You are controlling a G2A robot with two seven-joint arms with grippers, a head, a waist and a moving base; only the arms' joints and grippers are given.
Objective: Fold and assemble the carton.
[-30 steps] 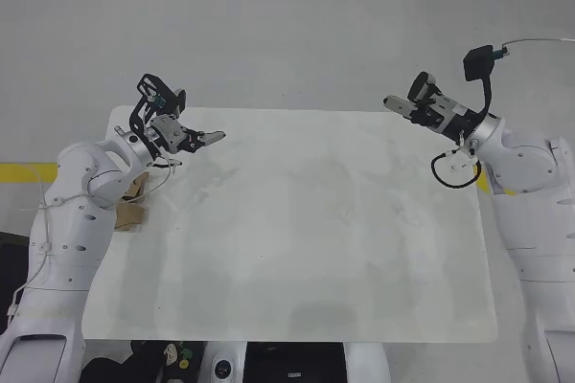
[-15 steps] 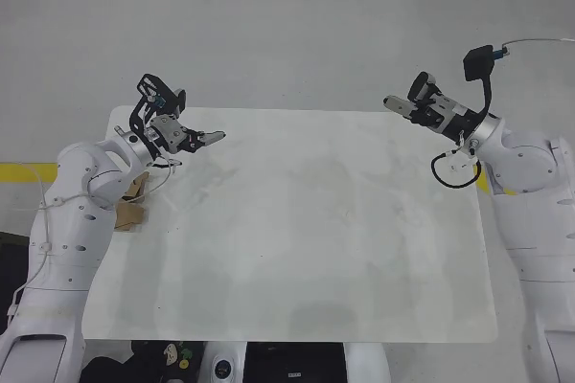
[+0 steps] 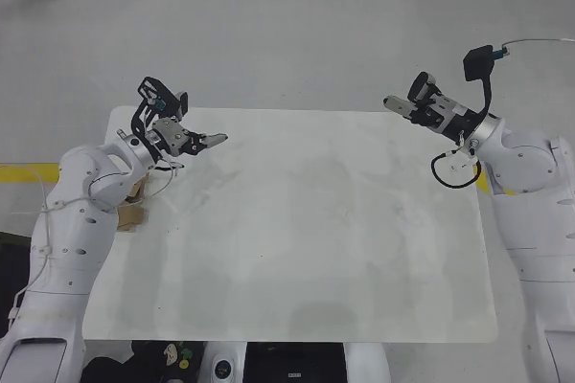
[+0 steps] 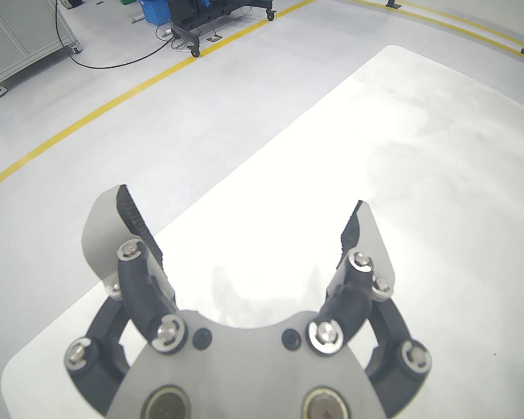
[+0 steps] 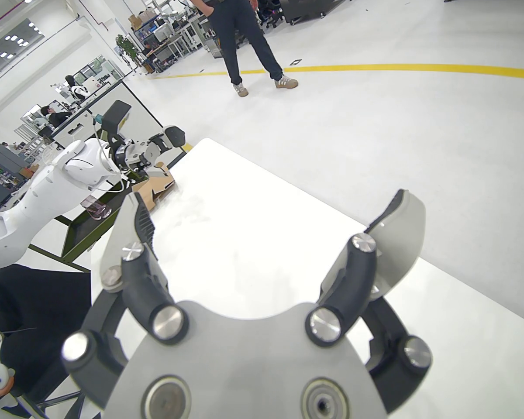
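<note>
The brown cardboard carton [image 3: 129, 209] lies at the left edge of the white surface [image 3: 316, 239], partly hidden beneath my left arm and not yet assembled. My left gripper [image 4: 240, 211] hangs above the far-left corner, fingers apart. My right gripper [image 5: 266, 207] is held over the far-right corner, fingers spread wide, well apart from the carton.

The left gripper [image 3: 214, 140] is held aloft at the end of the bent left arm [image 3: 96, 177], its fingers [image 4: 100, 228] spread wide with nothing between them. The right gripper [image 3: 391, 101] is likewise carried by the bent right arm [image 3: 517, 163], its fingers [image 5: 401, 220] parted and nothing gripped. The 2 grippers are directed roughly toward each other and are set well apart.
</note>
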